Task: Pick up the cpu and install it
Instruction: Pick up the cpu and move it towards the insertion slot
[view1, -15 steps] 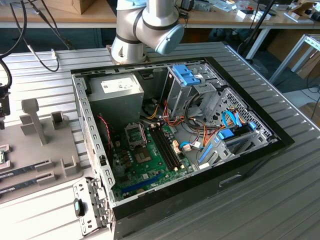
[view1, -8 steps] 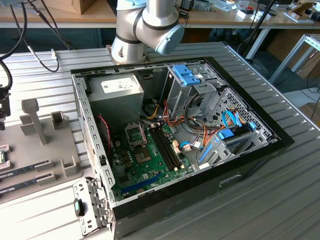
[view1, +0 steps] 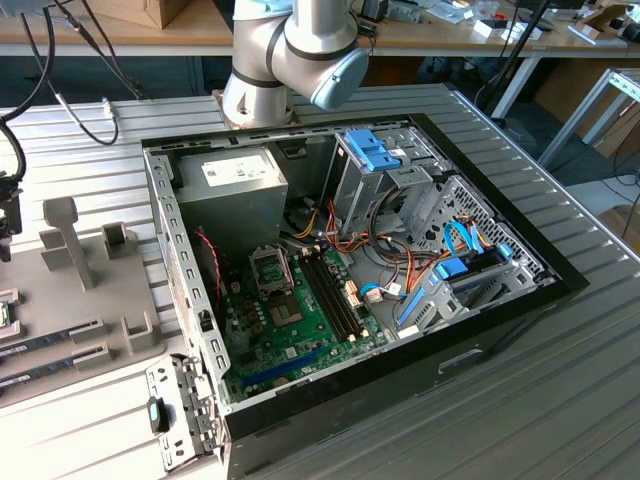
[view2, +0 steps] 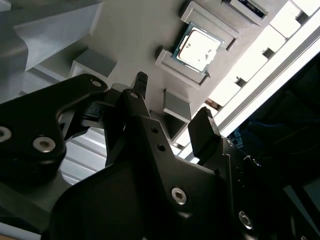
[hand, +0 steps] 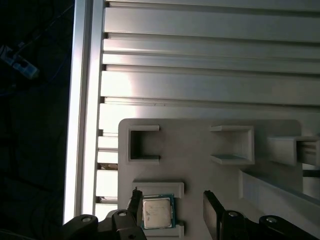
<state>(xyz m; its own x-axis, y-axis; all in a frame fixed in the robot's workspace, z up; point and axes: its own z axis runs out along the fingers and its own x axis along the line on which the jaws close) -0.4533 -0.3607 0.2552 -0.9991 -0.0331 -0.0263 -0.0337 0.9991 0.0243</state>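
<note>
The cpu (hand: 157, 212) is a small square chip with a silvery top and a thin green rim. It lies flat in a shallow framed seat on the grey fixture plate (hand: 200, 175). In the second wrist view the cpu (view2: 199, 48) sits just beyond my fingertips. My gripper (hand: 171, 204) hovers above it, open and empty, with one black finger (hand: 134, 200) beside the chip's edge and the other finger (hand: 210, 207) well clear of it. The gripper (view2: 172, 102) touches nothing. The empty socket (view1: 270, 268) sits on the green motherboard (view1: 295, 320) inside the open computer case (view1: 480, 340).
The fixture plate (view1: 100, 300) lies on the ribbed table at the exterior view's left, with upright grey blocks (view1: 65, 240) and two memory sticks (view1: 50, 350). The table's edge rail (hand: 82, 100) runs close by. Cables (view1: 400, 260), a power supply (view1: 230, 185) and drive cages (view1: 385, 165) crowd the case.
</note>
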